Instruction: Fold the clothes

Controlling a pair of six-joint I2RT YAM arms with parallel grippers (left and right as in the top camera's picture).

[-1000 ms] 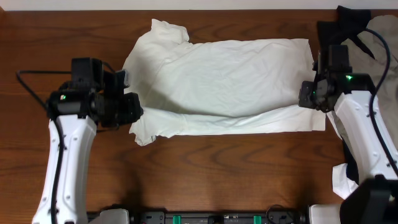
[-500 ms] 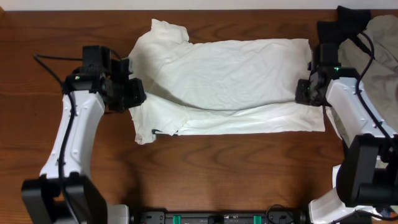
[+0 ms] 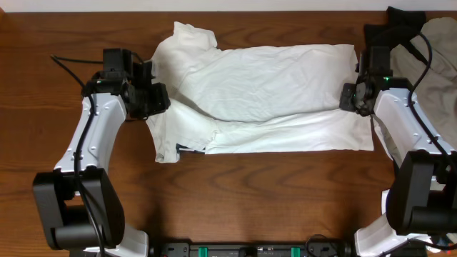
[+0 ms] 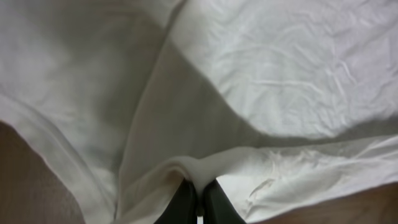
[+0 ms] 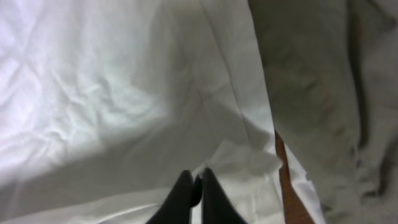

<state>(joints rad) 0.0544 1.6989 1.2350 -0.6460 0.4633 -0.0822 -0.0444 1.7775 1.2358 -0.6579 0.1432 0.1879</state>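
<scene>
1. Left gripper (image 4: pixel 199 185) is clenched on a raised ridge of the white T-shirt (image 3: pixel 271 78). In the left wrist view the cloth (image 4: pixel 280 74) runs up into the two dark fingers, which are pressed together.
2. Right gripper (image 5: pixel 198 177) has its fingers almost together over the shirt's cloth (image 5: pixel 93 93). I cannot tell whether any fabric is caught between them.
3. From overhead, the left gripper (image 3: pixel 156 100) sits at the shirt's left end and the right gripper (image 3: pixel 351 96) at its right end. The garment is stretched between them.
4. The T-shirt lies across the far middle of the wooden table (image 3: pixel 250 200). It is wrinkled, and one sleeve (image 3: pixel 193 32) points toward the far edge. A long layer is doubled over along the near side.
5. A thin dark sliver (image 3: pixel 189 150) peeks out under that doubled edge near the left end. It is too small to make out.
6. A black garment (image 3: pixel 400 21) lies bunched at the far right corner, just behind the right arm.
7. A beige-grey garment (image 3: pixel 439 43) lies beside the black one, reaching to the picture's right edge. Both crowd the right arm's side.
8. More pale cloth (image 3: pixel 391 205) shows near the right arm's base, partly hidden by the arm.
9. The left arm's side has bare wood around it, and a black cable (image 3: pixel 68 64) loops out behind the wrist.
</scene>
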